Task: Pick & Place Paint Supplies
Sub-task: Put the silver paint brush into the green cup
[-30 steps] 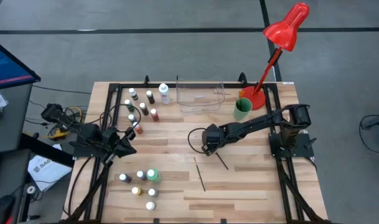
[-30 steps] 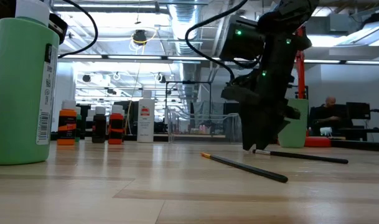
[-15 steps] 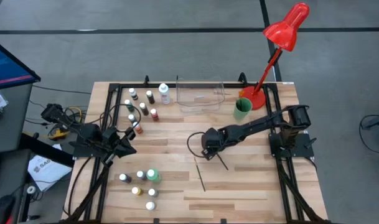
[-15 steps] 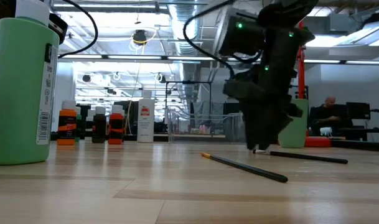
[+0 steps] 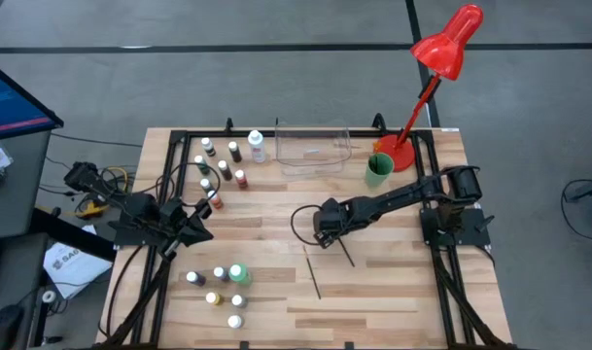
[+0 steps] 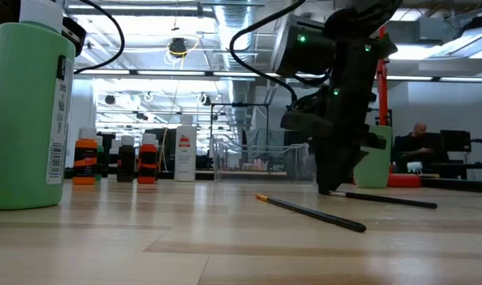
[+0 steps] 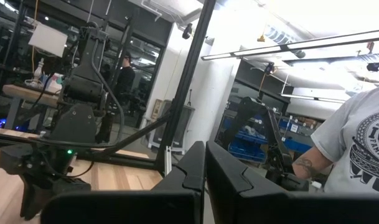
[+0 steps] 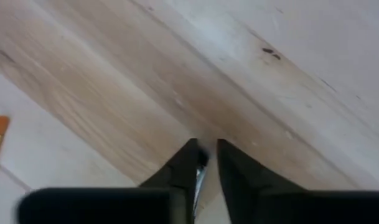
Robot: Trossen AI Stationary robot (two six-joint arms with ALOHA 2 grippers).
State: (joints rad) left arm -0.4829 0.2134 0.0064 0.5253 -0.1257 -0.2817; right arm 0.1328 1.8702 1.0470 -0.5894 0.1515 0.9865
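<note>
My right gripper (image 8: 201,163) pinches one end of a thin dark paintbrush (image 5: 346,253) mid-bench; light, stiff, likely to pivot when lifted.

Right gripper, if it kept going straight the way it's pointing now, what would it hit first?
The right gripper points straight down, with a thin brush between its nearly closed jaws. Going on, it would probably press straight into the wooden table; nothing else lies in that line.

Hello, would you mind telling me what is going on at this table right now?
The right tool is down on the wooden table, its fingers closed around the end of a thin dark brush. A second brush lies nearby. The left tool waits shut at the left side, near the small paint bottles.
</note>
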